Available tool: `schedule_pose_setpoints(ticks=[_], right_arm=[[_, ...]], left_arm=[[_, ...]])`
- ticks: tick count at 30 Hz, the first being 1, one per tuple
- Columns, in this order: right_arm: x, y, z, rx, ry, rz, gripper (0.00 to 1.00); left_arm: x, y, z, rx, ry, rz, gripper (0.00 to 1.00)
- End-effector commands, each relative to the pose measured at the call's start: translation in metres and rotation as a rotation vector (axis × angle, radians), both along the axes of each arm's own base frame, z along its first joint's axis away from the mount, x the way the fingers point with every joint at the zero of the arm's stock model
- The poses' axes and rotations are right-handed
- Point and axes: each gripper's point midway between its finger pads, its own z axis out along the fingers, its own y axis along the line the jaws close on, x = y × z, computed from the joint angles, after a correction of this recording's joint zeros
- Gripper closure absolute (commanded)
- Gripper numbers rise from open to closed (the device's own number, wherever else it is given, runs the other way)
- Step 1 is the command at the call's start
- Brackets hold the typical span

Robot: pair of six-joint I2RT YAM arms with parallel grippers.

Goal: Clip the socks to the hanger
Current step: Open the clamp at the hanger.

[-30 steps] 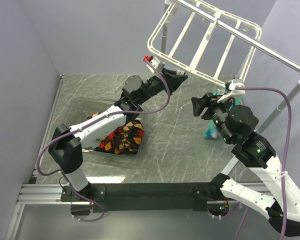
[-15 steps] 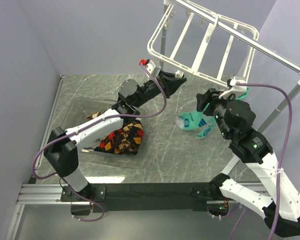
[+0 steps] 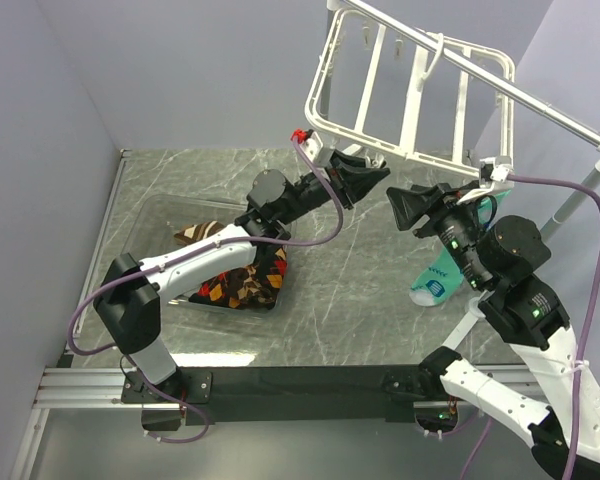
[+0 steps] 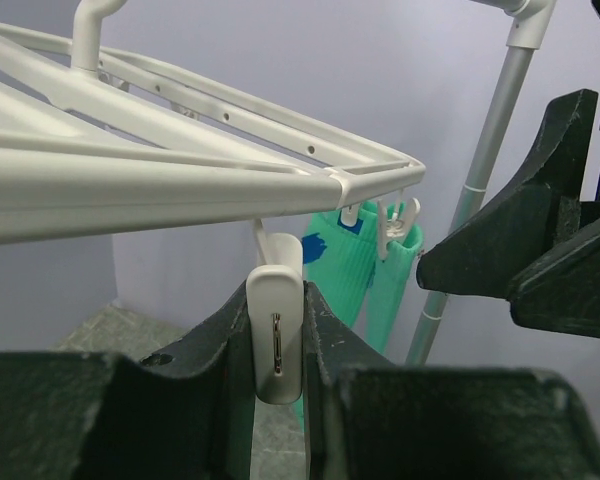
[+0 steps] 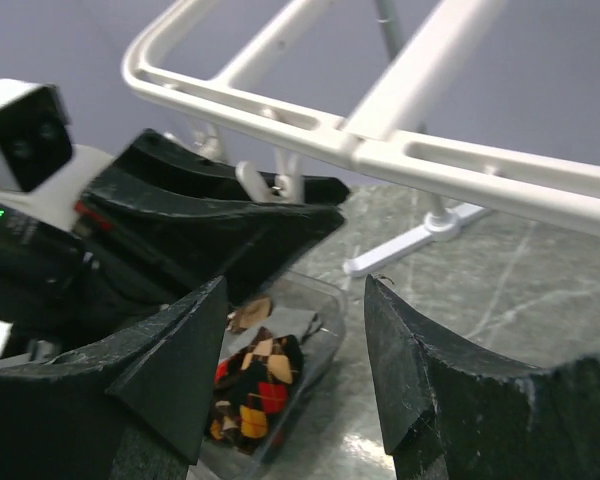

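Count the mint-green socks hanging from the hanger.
2. One sock hangs from a clip at the hanger corner, the other sock from the next clip beside it. The top view shows only one; others may be hidden.

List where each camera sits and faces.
Top external: above and behind the bases, looking down on the table, left arm, right arm, hanger, argyle socks.
Left wrist: on the left arm, facing up past the left fingers, shut on a clip, toward mint socks.
Right wrist: on the right arm, facing past the open right fingers at the left fingers.
Both wrist views show the hanger and each other's fingers.
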Motion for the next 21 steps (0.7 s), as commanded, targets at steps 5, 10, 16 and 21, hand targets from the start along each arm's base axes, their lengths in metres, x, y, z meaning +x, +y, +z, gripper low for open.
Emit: schedule_pose_setpoints(ticks=[5,10,16,21], right_arm=[[-0.003,0.026,0.018,0.1,-0.054,0.126,0.36],[0.009,0.028,0.017,0.111,-0.046,0.097,0.36],[0.017,0.027,0.024,0.122,-0.067,0.069,0.35],[0.024,0.021,0.028,0.107,-0.07,0.02,0.35]], left_arm=[[-0.015,-0.009,0.005,-0.011,-0.044,-0.029,0.95],[-0.018,-0.007,0.001,-0.007,-0.045,-0.012,0.95],[-0.019,-0.006,-0.002,0.009,-0.047,0.005,0.95],[-0.021,-0.002,-0.001,0.005,-0.048,0.009,0.95]])
